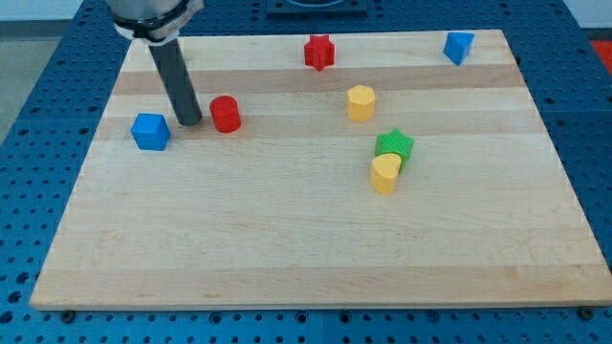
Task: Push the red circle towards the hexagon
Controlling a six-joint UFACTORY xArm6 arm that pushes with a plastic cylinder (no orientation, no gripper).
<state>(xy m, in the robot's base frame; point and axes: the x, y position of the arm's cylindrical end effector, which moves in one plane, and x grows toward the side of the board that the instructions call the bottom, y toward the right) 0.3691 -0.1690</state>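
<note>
The tip (189,121), a bare rod grasping nothing, sits just left of the red circle (226,114); the circle looks light and slippery, best pushed squarely on that left face toward the yellow hexagon (360,102).

Pale wooden board (287,248) is carrying red circle block (225,114), yellow hexagon block (360,102), blue cube (150,131), red star block (319,52), blue triangle-ish block (459,46), green star block (394,145) w/ yellow heart block (384,174) touching it.

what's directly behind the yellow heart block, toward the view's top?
The green star sits right behind the yellow heart, apparently touching it. The heart covers the star's lower edge, so actual contact can't be confirmed. Nothing else shows there but the bare board.
</note>
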